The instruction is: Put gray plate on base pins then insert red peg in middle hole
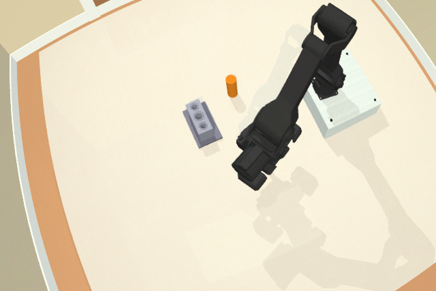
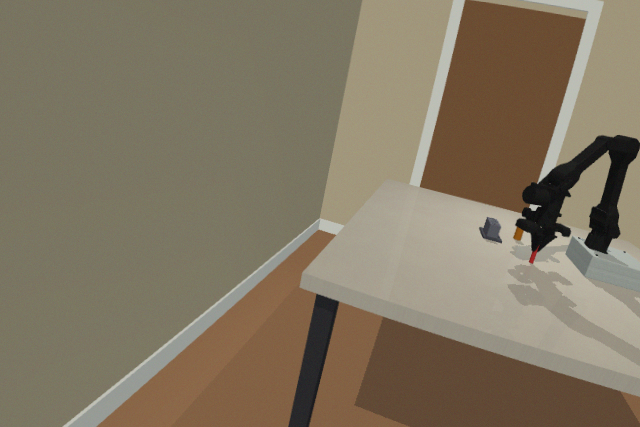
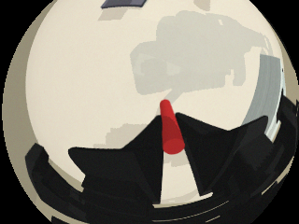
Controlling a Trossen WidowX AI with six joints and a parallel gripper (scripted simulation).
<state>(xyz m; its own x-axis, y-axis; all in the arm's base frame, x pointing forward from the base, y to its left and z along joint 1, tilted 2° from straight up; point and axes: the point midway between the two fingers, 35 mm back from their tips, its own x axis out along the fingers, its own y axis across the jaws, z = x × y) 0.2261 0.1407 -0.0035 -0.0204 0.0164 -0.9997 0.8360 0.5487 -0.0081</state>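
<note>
Two black fingers of the gripper [image 2: 536,248] [image 3: 172,122] are clamped on the red peg [image 2: 532,257] [image 3: 171,128], upright at the table [image 1: 140,189] [image 2: 444,262] [image 3: 93,70]; the gray plate [image 1: 208,130] sits on its base [image 1: 217,135], near an orange cylinder [image 1: 231,86] [image 2: 517,233]

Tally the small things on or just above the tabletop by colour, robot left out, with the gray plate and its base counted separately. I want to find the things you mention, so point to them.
Red: 1 (peg [image 2: 534,255] [image 3: 171,126])
Orange: 1 (cylinder [image 1: 231,88] [image 2: 518,234])
Gray: 2 (plate [image 1: 207,135] [image 2: 492,227]; base [image 1: 210,118] [image 2: 497,240] [image 3: 123,4])
Total: 4
</note>
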